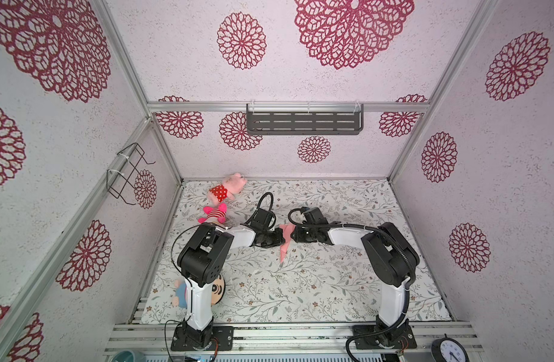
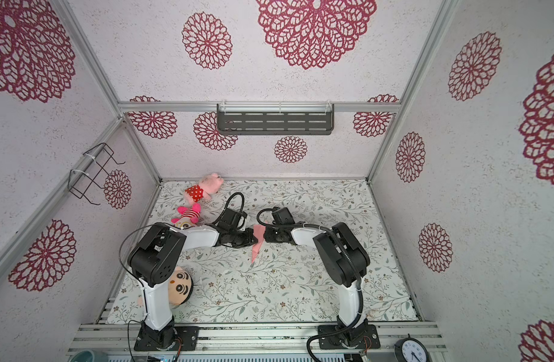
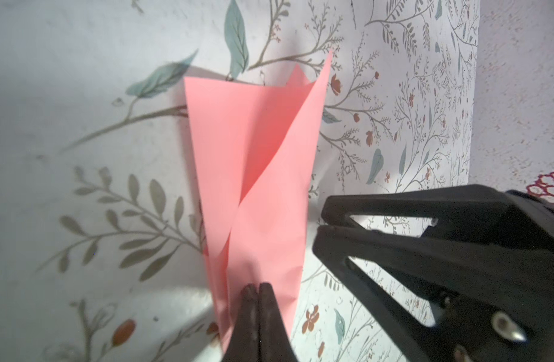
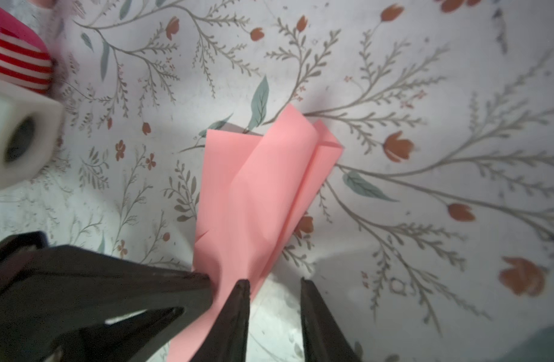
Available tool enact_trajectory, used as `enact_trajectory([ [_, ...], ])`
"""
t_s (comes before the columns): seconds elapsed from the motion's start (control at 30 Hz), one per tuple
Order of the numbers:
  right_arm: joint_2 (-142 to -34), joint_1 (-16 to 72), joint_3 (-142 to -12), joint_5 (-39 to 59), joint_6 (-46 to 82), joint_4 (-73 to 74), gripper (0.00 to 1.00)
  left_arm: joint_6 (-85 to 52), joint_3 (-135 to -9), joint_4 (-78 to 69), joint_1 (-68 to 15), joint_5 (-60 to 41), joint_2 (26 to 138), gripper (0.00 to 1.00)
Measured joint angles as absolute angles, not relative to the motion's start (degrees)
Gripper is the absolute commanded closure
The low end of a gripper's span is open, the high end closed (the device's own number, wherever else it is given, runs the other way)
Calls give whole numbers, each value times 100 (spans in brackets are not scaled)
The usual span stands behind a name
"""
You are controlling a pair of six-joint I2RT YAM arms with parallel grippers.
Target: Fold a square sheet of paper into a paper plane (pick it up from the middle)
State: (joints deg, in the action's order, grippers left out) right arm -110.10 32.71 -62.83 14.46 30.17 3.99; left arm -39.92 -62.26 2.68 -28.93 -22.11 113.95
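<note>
The pink square sheet of paper, folded into a slim pointed paper plane, hangs just above the middle of the table. My left gripper is shut on one edge of it, and the paper puckers at the tips. The folded layers fan out away from the pinch. My right gripper faces the left one from the other side and stands open. Only table shows in its gap, and the paper lies beside one finger.
A pink plush in a red dotted dress and a striped pink plush lie at the back left. A boy-faced plush sits by the left arm's base. A dark shelf hangs on the back wall, and a clock stands front right.
</note>
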Motion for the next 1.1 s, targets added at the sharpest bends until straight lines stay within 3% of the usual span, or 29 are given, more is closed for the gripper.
enact_trajectory([
  [0.4, -11288, 3116, -6088, 2810, 3371, 1732, 90, -4010, -6211, 261, -2895, -2143, 11380, 100],
  [1.1, -12331, 2497, -6545, 3719, 3616, 2528, 92, -3959, -6211, 287, -2899, -2064, 11369, 100],
])
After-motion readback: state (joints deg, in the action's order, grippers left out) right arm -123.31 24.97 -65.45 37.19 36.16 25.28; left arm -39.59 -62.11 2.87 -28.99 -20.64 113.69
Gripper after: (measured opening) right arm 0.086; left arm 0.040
